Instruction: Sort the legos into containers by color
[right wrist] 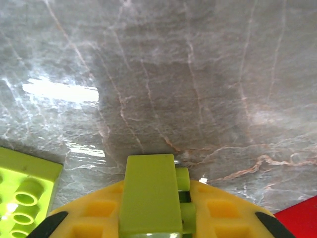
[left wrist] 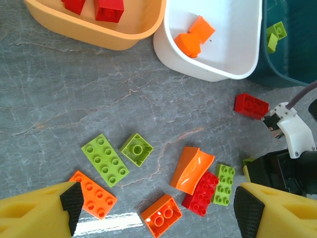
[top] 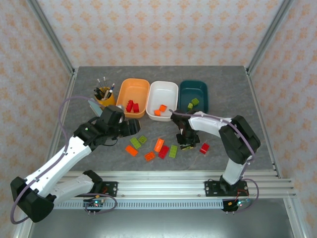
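While the right gripper [top: 187, 143] is clamped on a lime brick [right wrist: 151, 193] close to the table [top: 228, 89], the left gripper [top: 132, 128] hangs over the loose bricks with its jaws wide apart, holding nothing. Beneath it lie two lime bricks [left wrist: 105, 159], three orange bricks [left wrist: 192, 169] and a red brick [left wrist: 200, 193] touching another lime one [left wrist: 224, 184]. A second red brick [left wrist: 251, 105] sits apart, near the right gripper. The orange tub [top: 132, 89] holds red pieces [top: 131, 105], the white tub holds orange pieces [top: 159, 110], and the teal tub [top: 193, 89] holds lime pieces [top: 194, 103].
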Controlling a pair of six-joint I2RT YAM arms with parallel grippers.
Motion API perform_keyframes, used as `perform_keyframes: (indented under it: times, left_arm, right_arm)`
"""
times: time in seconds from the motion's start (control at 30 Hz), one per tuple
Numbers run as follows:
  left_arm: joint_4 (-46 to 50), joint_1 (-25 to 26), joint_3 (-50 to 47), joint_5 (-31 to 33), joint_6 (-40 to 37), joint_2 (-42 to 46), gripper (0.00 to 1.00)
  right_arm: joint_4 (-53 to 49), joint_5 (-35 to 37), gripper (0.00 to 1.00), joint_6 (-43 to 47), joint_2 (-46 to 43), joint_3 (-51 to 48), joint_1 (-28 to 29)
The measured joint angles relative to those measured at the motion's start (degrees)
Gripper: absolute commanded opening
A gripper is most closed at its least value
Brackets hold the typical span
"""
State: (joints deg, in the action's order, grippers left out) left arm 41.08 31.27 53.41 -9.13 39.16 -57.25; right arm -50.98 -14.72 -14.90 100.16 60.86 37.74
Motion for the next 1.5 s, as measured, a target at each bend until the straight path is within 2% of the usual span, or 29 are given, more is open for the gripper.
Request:
perform_keyframes:
  times: [0.13, 0.33, 0.43, 0.63, 0.83, 1.03, 1.17, 1.3, 1.5]
  left_arm:
    - [-1.5, 0.0, 0.1, -1.3, 0.0, -0.2, 0.83]
    - [-4.2, 0.2, 6.5, -2.6, 0.0, -5.6, 0.84]
    - [-6.7, 0.2, 10.6, -2.7, 0.0, -9.2, 0.85]
    - [-9.6, 0.2, 14.8, -2.7, 0.0, -14.0, 0.85]
    - [-9.9, 0.2, 15.5, -2.6, 0.0, -15.5, 0.85]
    - [-9.6, 0.2, 15.5, -2.4, 0.0, -15.5, 0.85]
    - [-8.3, 0.2, 15.5, -1.5, 0.0, -15.5, 0.85]
    - [-6.0, 0.2, 15.4, 0.2, 0.4, -15.5, 0.84]
    - [-0.3, 0.1, 15.0, 3.0, 2.1, -15.5, 0.83]
  right_arm:
    - [-1.9, 2.8, 0.15, -0.5, -3.4, 3.4, -0.8]
    - [-4.3, 8.8, 0.15, -0.7, -5.4, 19.3, -7.9]
    - [-4.9, 11.3, 0.15, -0.7, -1.6, 26.6, -12.5]
    - [-5.9, 13.5, 0.17, -0.9, 13.1, 36.3, -18.1]
    - [-7.6, 13.4, 0.21, -2.2, 22.4, 39.9, -21.2]
    - [-8.2, 12.5, 0.43, -3.8, 24.7, 41.6, -22.4]
    - [-8.2, 11.2, 0.49, -4.2, 24.6, 42.0, -22.3]
    - [-8.2, 10.1, 0.5, -4.6, 23.1, 42.0, -21.9]
    - [-6.9, 9.6, 0.5, -4.9, 13.3, 41.4, -19.3]
